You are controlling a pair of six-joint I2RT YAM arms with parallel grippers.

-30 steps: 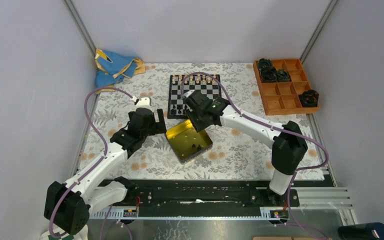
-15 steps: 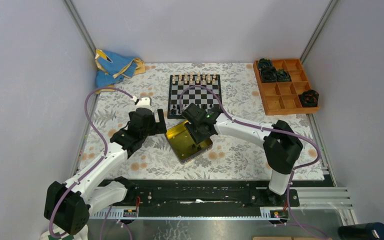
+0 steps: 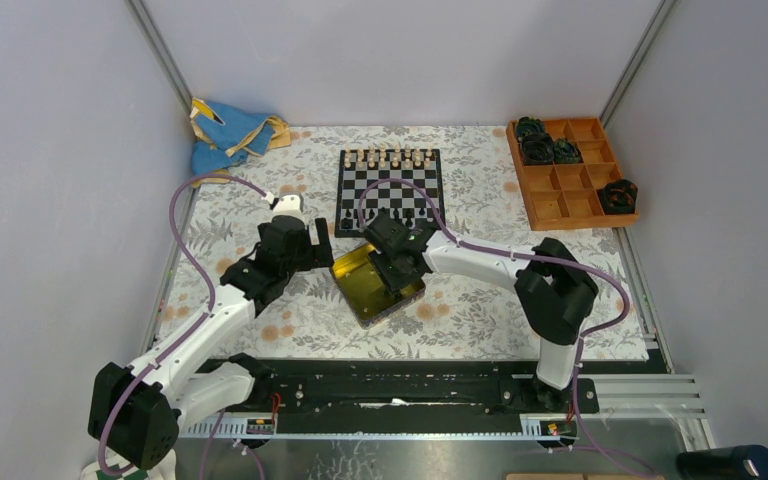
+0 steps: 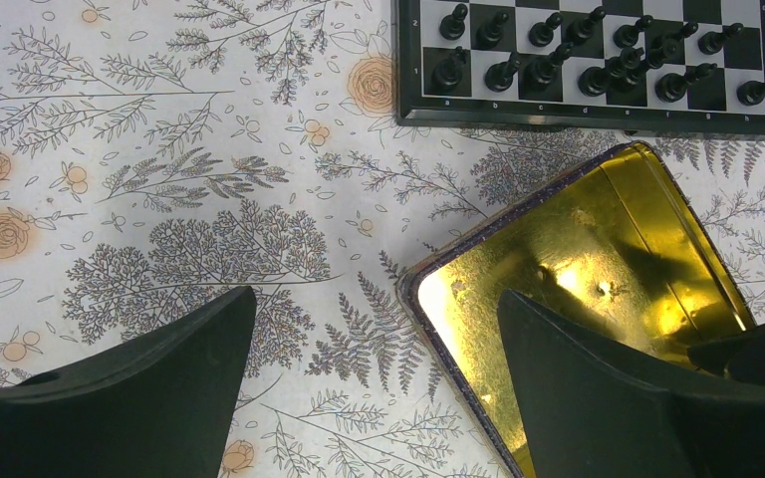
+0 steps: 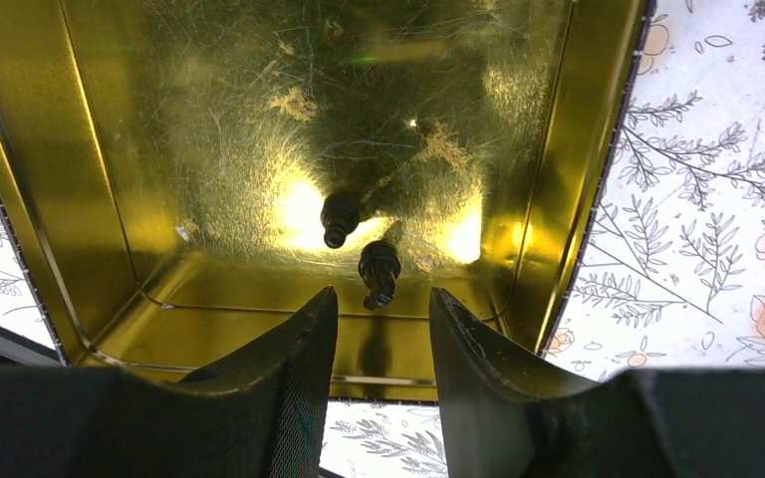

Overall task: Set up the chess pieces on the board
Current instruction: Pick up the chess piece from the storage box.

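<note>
Board [image 4: 558, 113] frame — "1", "2" (letters blurred).

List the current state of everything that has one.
left gripper, open, empty
right gripper, open, just short of two black pieces
tin, open, both pieces standing on its floor
board, black pieces on near rows, cream pieces at far edge
blue cloth, crumpled
wooden tray, some compartments holding dark lumps

We are two arms, the left arm [image 3: 205, 325] and right arm [image 3: 480, 262], white shells joined by black joint housings, a purple cable [image 3: 185, 215] looping along each. Our left gripper [image 4: 377, 299] has smooth matte black fingers [image 4: 110, 398]; our right gripper [image 5: 383, 294] shows fine cross-hatched inner faces.
</note>
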